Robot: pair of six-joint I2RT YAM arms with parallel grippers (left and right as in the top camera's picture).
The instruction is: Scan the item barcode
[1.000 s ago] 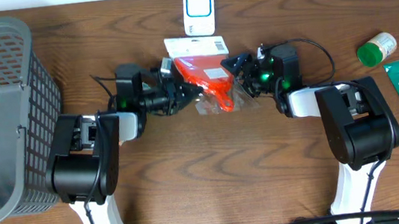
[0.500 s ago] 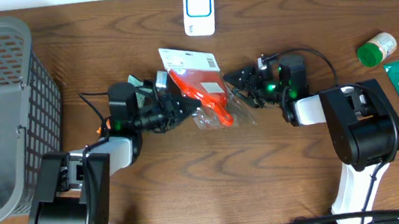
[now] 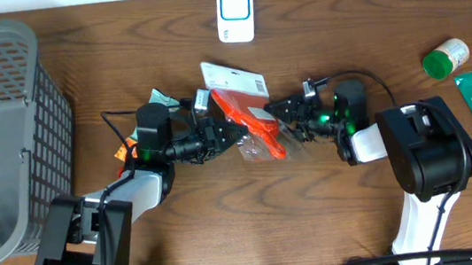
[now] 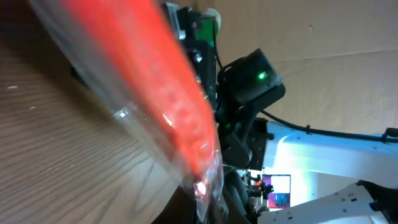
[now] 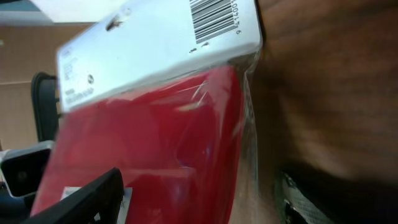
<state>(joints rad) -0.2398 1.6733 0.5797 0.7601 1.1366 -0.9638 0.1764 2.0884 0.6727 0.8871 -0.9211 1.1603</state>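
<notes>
jaws of the left gripper are clamped shut on the red packet, a bit short of the scanner on the robot's side. the right gripper has its jaws gaping around the packet's edge, no clear grip. i'd turn the barcode squarely toward the scanner, slowly.

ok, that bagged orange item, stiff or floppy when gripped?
Probably mixed: the white header card looks flat and stiff, while the clear film of the orange package is wrinkled, so likely floppy. The glossy film may be slippery. It seems light, since the left gripper holds it by one side.
</notes>
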